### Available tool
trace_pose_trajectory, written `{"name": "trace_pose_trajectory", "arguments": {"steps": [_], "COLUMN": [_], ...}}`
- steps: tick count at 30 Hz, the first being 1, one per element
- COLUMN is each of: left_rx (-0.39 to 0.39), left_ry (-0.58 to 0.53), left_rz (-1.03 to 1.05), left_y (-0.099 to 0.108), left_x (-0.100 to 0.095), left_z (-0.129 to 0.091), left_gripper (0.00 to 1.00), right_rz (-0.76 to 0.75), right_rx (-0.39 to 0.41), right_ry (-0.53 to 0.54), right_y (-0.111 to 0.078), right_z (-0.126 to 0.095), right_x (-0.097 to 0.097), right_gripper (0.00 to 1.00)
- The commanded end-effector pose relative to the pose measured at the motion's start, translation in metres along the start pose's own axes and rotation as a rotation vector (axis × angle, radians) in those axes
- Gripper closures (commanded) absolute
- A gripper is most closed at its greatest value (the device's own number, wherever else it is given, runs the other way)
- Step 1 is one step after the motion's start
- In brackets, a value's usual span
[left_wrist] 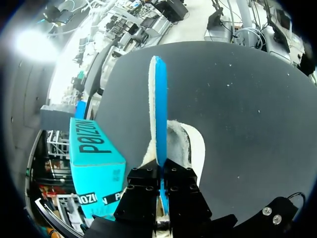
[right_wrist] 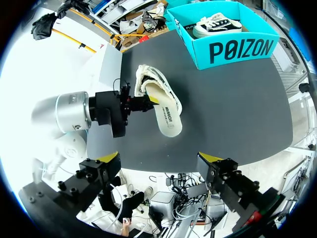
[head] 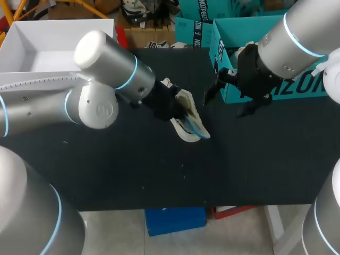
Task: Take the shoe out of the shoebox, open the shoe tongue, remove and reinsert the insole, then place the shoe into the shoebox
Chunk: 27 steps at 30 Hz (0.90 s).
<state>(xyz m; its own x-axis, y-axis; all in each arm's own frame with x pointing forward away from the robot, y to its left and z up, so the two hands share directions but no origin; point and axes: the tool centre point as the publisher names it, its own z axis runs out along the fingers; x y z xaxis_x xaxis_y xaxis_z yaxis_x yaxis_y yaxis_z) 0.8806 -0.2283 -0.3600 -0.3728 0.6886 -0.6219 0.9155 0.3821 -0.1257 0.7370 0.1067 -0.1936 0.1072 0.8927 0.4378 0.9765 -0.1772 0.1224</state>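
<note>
- The black worktop carries everything you are working with.
- Your left arm comes in from the left side and ends over the middle of the worktop. Your right arm comes in from the far right corner and hangs above the near edge of the shoebox.
- The teal shoebox stands open at the far right of the worktop. The right wrist view shows you a black-and-white sneaker lying inside it.
- The cream shoe is out of the shoebox, at the middle of the worktop and right under the left pincer. You cannot tell whether it rests fully on the surface.
- The insole, cream on one face and blue on the other, sticks out of the shoe, with most of its length free and pointing away from the left arm.
- Your left pincer is pinching the insole edge-on, one finger on each face.
- Your right pincer is spread wide with nothing between its yellow tips, apart from the shoe and near the shoebox's front wall.
</note>
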Motion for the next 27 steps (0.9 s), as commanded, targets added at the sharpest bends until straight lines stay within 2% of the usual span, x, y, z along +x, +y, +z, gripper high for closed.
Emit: {"name": "trace_pose_trajectory", "arguments": {"steps": [1, 11, 27], "left_rx": [-0.055, -0.130, -0.249], "left_ry": [0.010, 0.010, -0.014], "left_rz": [0.000, -0.062, -0.082], "left_y": [-0.007, 0.025, 0.055], "left_x": [0.000, 0.006, 0.004], "left_z": [0.000, 0.016, 0.012], "left_gripper": [1.00, 1.00, 1.00], "right_rz": [0.001, 0.001, 0.001], "right_rx": [-0.001, -0.001, -0.001], "right_ry": [-0.002, -0.002, -0.002], "right_y": [0.000, 0.000, 0.000], "right_z": [0.001, 0.001, 0.001], "right_x": [0.001, 0.001, 0.001], "right_gripper": [0.00, 0.00, 0.00]}}
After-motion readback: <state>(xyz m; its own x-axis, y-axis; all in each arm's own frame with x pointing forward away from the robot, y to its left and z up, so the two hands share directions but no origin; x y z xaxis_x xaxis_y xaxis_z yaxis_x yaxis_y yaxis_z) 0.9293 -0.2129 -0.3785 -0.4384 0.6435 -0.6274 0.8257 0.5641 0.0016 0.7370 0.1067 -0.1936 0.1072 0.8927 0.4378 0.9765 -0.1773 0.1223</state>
